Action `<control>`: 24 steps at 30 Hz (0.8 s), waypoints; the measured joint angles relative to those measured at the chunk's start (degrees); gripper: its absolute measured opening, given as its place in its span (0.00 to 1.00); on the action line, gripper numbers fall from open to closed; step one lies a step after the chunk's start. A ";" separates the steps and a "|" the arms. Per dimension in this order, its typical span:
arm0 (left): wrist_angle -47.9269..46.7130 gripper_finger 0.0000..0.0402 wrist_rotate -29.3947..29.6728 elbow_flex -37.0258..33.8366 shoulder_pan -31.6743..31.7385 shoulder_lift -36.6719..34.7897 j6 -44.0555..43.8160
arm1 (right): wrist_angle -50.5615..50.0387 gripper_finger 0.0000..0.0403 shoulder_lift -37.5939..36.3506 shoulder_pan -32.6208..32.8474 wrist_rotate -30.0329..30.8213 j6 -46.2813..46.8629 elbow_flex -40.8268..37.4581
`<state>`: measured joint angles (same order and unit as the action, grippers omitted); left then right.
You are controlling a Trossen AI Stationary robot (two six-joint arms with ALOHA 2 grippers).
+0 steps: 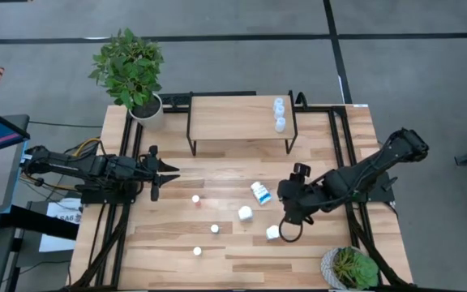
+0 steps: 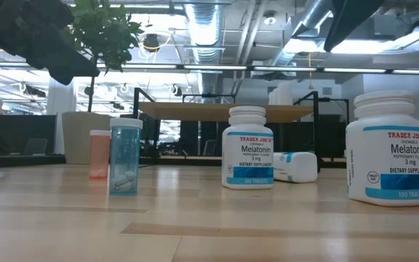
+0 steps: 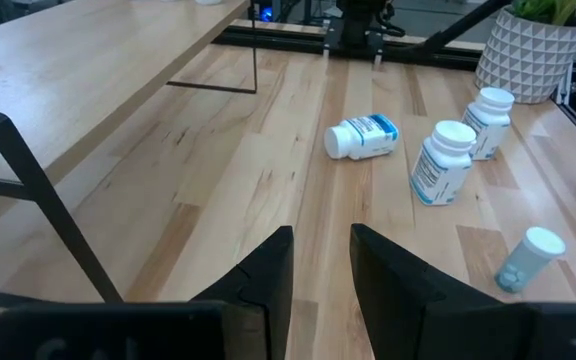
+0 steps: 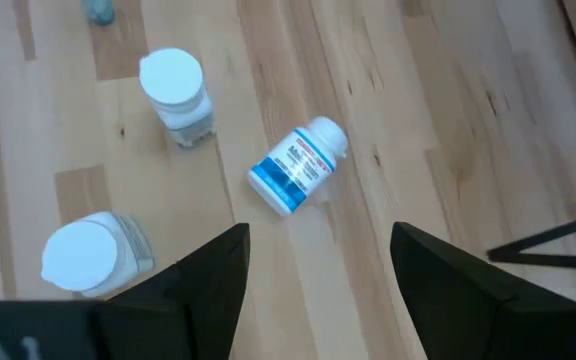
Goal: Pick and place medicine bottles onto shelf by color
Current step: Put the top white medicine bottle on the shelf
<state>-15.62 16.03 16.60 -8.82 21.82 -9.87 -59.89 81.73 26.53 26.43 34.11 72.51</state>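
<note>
The shelf (image 1: 237,118) stands at the table's far middle, with three pale bottles (image 1: 280,113) upright on its right end. On the table, one white blue-labelled bottle (image 1: 260,192) lies on its side. Two more white bottles (image 1: 245,213) (image 1: 272,233) stand upright. Three small bottles (image 1: 195,199) (image 1: 215,229) (image 1: 197,251) stand farther left. My right gripper (image 4: 318,280) is open above the table; it also shows in the high view (image 1: 289,221). The lying bottle (image 4: 296,167) is just ahead of it and an upright white bottle (image 4: 88,255) beside one finger. My left gripper (image 3: 322,275) is slightly open and empty at the table's left (image 1: 164,172).
A potted plant (image 1: 132,73) stands at the far left corner and another in a white pot (image 1: 351,268) at the near right corner. In the low view a pale blue bottle (image 2: 125,155) and an orange one (image 2: 99,154) stand left of the white bottles (image 2: 247,148).
</note>
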 joint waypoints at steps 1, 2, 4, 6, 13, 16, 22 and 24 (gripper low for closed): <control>0.00 0.22 0.00 0.00 0.02 -0.01 0.00 | 0.25 0.66 0.02 0.37 0.45 0.00 0.00; 0.00 0.22 0.00 0.00 0.00 -0.02 0.00 | 0.57 0.66 0.02 0.73 0.69 0.00 0.00; 0.00 0.22 0.00 0.00 0.01 0.00 -0.01 | 1.01 0.66 0.02 1.20 0.73 0.02 0.00; 0.00 0.22 0.00 0.00 0.01 -0.02 0.00 | 1.64 0.66 0.02 1.40 0.73 -0.02 0.00; 0.00 0.22 0.00 0.00 0.01 -0.02 -0.02 | 2.52 0.66 0.02 1.53 0.88 -0.02 0.00; 0.00 0.22 0.00 0.00 0.00 0.00 -0.02 | 2.73 0.66 0.02 1.48 0.88 -0.02 0.00; 0.00 0.22 0.00 0.00 0.02 -0.02 -0.02 | 3.11 0.66 0.04 1.48 0.88 -0.02 0.02; 0.02 0.22 0.00 0.00 0.00 0.00 -0.02 | 3.12 0.66 0.04 1.48 0.88 -0.02 0.02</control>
<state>-15.59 16.03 16.60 -8.82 21.82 -9.89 -56.77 81.78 28.01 27.31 34.09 72.53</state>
